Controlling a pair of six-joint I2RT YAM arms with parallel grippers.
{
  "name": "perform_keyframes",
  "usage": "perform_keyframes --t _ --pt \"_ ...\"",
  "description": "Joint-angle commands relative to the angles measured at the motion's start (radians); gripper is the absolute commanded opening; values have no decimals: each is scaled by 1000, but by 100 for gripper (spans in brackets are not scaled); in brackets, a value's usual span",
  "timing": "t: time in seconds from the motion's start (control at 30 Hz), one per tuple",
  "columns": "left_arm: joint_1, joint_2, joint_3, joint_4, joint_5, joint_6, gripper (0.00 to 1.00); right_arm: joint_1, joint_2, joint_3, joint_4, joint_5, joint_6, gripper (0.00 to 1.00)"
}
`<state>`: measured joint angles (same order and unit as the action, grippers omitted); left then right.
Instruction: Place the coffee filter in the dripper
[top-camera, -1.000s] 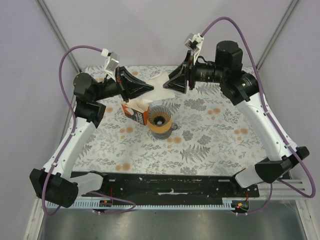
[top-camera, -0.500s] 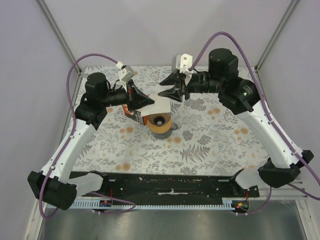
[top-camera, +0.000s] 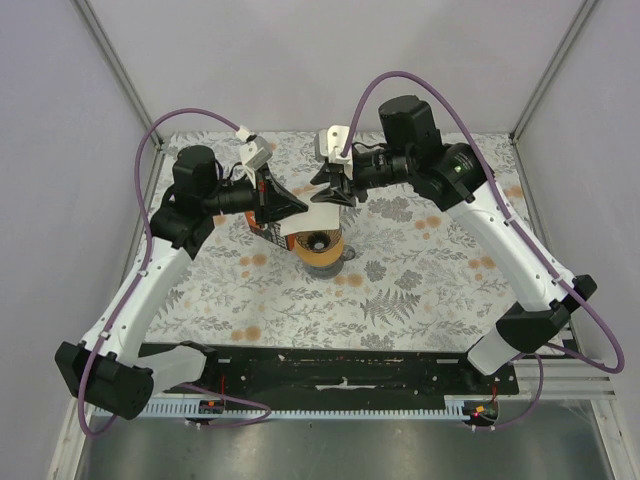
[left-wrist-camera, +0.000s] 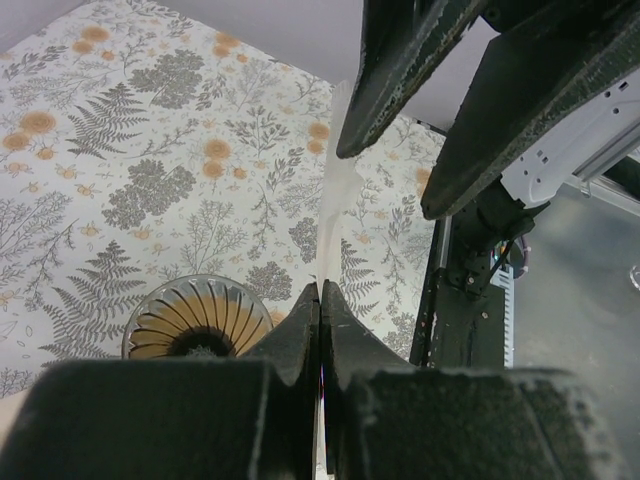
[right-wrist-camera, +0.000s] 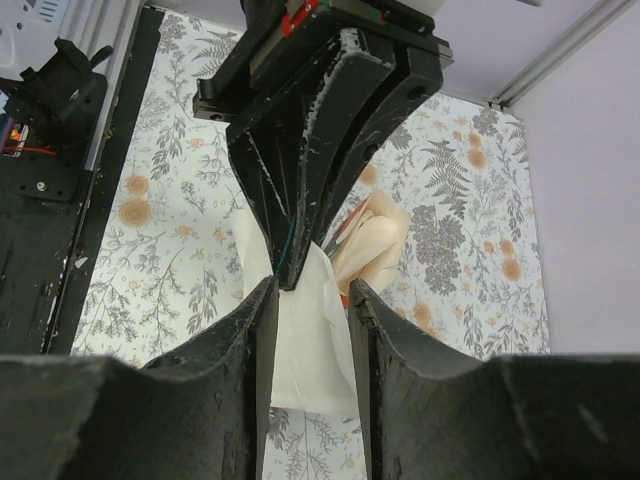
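The coffee filter (top-camera: 316, 214), a thin white paper, hangs just above the dripper (top-camera: 320, 246), a ribbed cone with a tan collar. My left gripper (top-camera: 296, 205) is shut on the filter's edge. In the left wrist view the filter (left-wrist-camera: 333, 205) shows edge-on, rising from my left gripper (left-wrist-camera: 321, 292), with the dripper (left-wrist-camera: 196, 318) below left. My right gripper (top-camera: 333, 196) is open, close to the filter from the right. In the right wrist view my right gripper (right-wrist-camera: 308, 300) frames the filter (right-wrist-camera: 312, 345), just short of it, with the shut left jaws beyond.
The orange carton (top-camera: 262, 226) with cream papers (right-wrist-camera: 375, 240) lies just left of the dripper, under my left gripper. The flowered cloth (top-camera: 430, 270) covers the table. A black rail (top-camera: 330, 368) runs along the near edge.
My right gripper has swung left and down toward the filter. My left gripper moved down with the filter over the dripper, then held nearly still.
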<state>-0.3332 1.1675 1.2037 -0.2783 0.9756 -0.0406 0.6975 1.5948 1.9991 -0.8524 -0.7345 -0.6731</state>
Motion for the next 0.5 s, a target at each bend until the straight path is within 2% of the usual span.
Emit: perform_keyframes --t 0.0,0.1,0.23,0.33,0.47 --pt "-4 12 53 4 26 39 2 20 -1 18 12 19 -22 38" --pt "-6 17 51 8 29 39 2 23 8 17 39 50 7 27" --pt "-12 18 60 8 31 39 2 23 17 9 64 61 26 21" --pt "-12 15 60 8 32 36 2 23 19 10 64 63 29 6" --pt "-12 8 63 8 34 34 2 23 14 9 64 78 29 2"
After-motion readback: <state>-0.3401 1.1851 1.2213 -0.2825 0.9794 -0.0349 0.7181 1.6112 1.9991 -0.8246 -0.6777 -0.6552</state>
